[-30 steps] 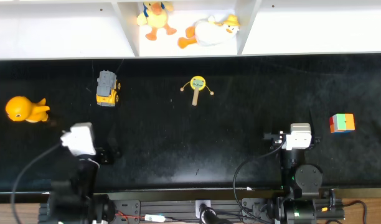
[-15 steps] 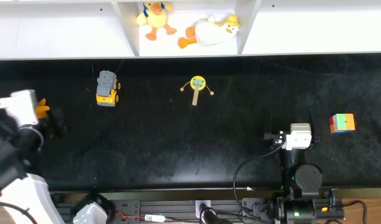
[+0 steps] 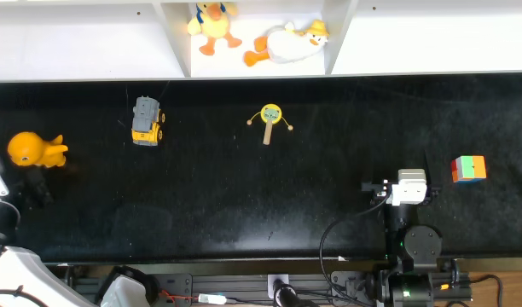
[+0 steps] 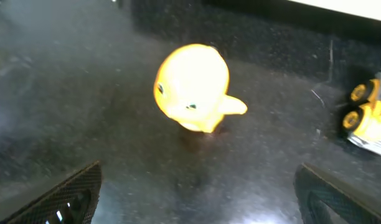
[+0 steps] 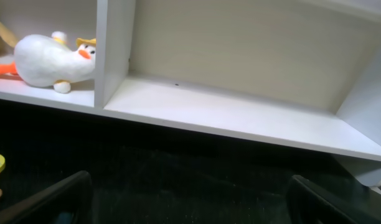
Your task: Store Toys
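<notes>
Worktop (image 3: 210,188): a black surface, with a white shelf unit (image 3: 90,51) running along its far edge.
Orange duck (image 3: 37,150): a round toy that stands on the worktop near its left end, well apart from the shelf unit.
Left pincer (image 4: 198,167): released, with its two fingers spread wide. It is raised high above the worktop's left end, with the orange duck just ahead of the gap and touching neither finger.
Toy truck (image 3: 147,120): grey and yellow, on the worktop to the right of the orange duck and apart from it.
Rattle drum (image 3: 270,119): a small round toy on a stick that lies near the middle of the worktop.
Colour cube (image 3: 468,168): sits on the worktop near its right end.
Right pincer (image 5: 189,177): released and grasping nothing, it faces the shelf unit from the near right of the worktop.
Yellow plush duck (image 3: 212,24): already in the middle shelf compartment.
White plush duck (image 3: 287,41): lies beside the yellow plush duck in the same compartment.
</notes>
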